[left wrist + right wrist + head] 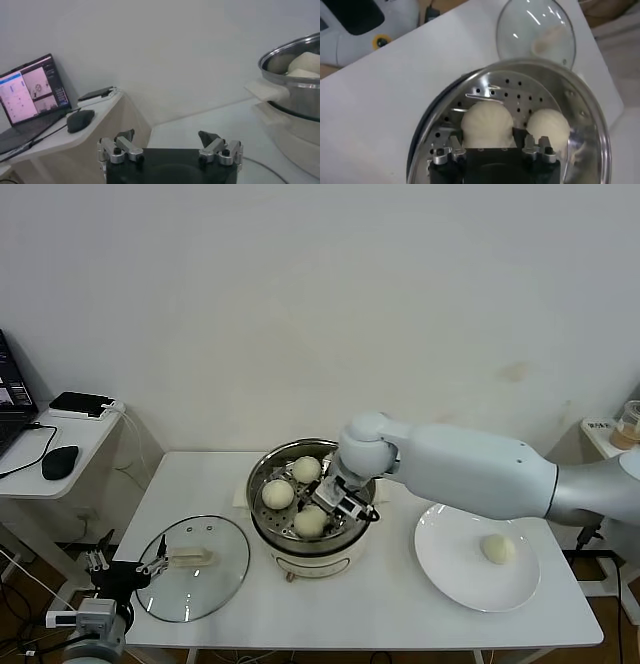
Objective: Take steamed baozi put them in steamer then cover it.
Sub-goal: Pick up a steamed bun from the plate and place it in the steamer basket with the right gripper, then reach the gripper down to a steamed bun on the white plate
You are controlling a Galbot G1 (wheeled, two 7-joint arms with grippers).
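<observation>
The right tool (338,502), half-spread around a creamy-white bun (486,125) on the shiny steel steamer's (262,529) perforated tray, could drag it up if dough sticks; the left tool (170,148) gapes idle.

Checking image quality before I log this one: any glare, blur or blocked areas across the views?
Head view: even light, sharp; the right arm hides part of the steamer. Left wrist view: steamer rim near the frame edge looks soft. Right wrist view: bright streaks of glare on the cover; the right gripper hides part of one baozi.
</observation>
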